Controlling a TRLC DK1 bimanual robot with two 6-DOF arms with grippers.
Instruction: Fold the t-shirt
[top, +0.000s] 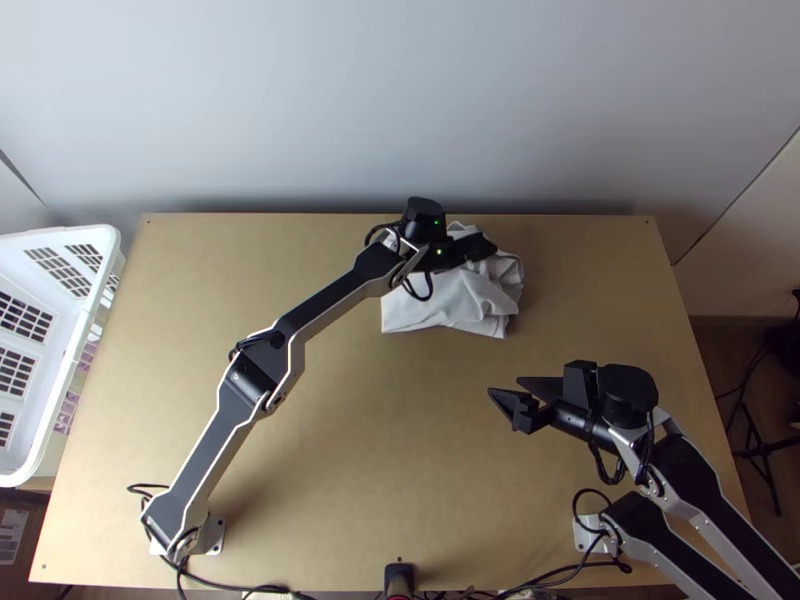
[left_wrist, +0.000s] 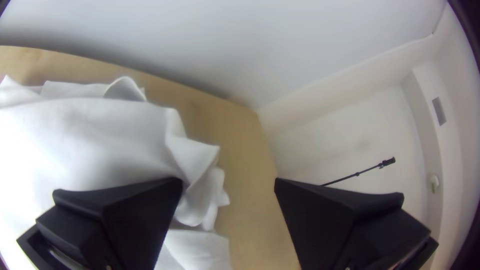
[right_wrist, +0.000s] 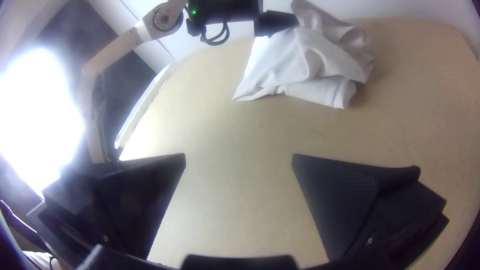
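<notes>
Left pincer (left_wrist: 227, 185) and right pincer (right_wrist: 239, 157) gape; the left is nearer, at the bunched shirt's (top: 450, 305) far side.

The place looked like a robotics lab or test room: a left arm (top: 212, 440) and a right arm (top: 692, 478) were mounted at a light wooden table (top: 350, 460), cables (top: 235, 585) ran along its near edge, and a plain pale wall (top: 400, 100) rose behind
</notes>
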